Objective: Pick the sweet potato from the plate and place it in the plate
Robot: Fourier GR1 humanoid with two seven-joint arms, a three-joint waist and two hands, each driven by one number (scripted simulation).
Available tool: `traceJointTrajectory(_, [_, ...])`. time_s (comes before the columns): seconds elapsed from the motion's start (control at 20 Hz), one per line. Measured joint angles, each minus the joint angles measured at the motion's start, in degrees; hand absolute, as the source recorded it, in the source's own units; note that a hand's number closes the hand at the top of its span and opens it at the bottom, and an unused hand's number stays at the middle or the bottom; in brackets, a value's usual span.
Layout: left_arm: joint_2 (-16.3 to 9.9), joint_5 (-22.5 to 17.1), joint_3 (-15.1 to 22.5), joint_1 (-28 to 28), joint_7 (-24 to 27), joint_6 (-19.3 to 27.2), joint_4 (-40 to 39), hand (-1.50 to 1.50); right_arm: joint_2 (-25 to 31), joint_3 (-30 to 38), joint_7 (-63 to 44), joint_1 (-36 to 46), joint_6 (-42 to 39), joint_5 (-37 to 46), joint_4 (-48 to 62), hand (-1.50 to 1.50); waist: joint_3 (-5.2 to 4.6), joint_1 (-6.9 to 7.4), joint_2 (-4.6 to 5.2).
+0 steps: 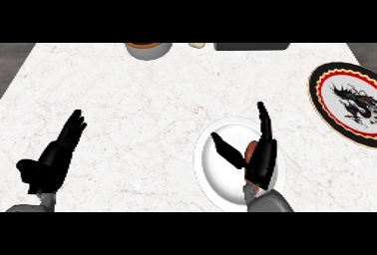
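Note:
A plain white plate (213,172) lies near the counter's front edge, right of the middle. On it lies a reddish-brown sweet potato (251,148), mostly hidden beneath my right hand (259,162); only small patches show beside the palm and near the wrist. That hand is open above it, fingers straight and pointing away from me, thumb spread to the left. A second plate (331,107), with a black, red and gold rim and a dark dragon figure, lies at the counter's right edge. My left hand (53,158) rests open at the lower left, fingers up.
At the counter's far edge stand a grey bowl with brown contents (148,49), a small pale object (197,45) and a dark flat item (252,47). White marble counter (147,99) spans the middle; its left side slants toward me.

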State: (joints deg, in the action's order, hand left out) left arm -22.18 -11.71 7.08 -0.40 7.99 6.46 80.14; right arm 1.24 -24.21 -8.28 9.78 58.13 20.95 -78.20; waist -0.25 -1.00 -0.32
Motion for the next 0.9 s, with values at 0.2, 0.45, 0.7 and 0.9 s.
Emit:
traceJointTrajectory(0.2, [0.3,-0.1,-0.4,-0.2,0.3,-0.6,-1.2,0.0,-0.5,-1.6,-9.2,-4.9,1.2,12.9,-4.0,-1.5,-0.03,-0.37,-0.13])
traceJointTrajectory(0.45, [0.2,-0.3,-1.2,-0.5,0.5,-1.1,-2.2,0.0,0.6,-0.8,-23.0,-9.9,-6.9,24.9,-8.6,-1.5,-0.11,-0.74,-0.18])
traceJointTrajectory(0.7, [0.8,0.1,-0.9,-0.5,0.5,-1.0,-2.2,0.0,1.6,-2.2,-36.6,-12.1,-21.7,32.3,-13.5,-1.5,-0.13,-0.46,-0.16])
traceJointTrajectory(0.9, [0.5,-0.1,-1.5,-0.7,0.8,-1.7,-2.3,0.0,1.4,-4.0,-47.3,-13.5,-33.8,36.3,-22.1,-1.5,-0.01,-0.12,-0.08])
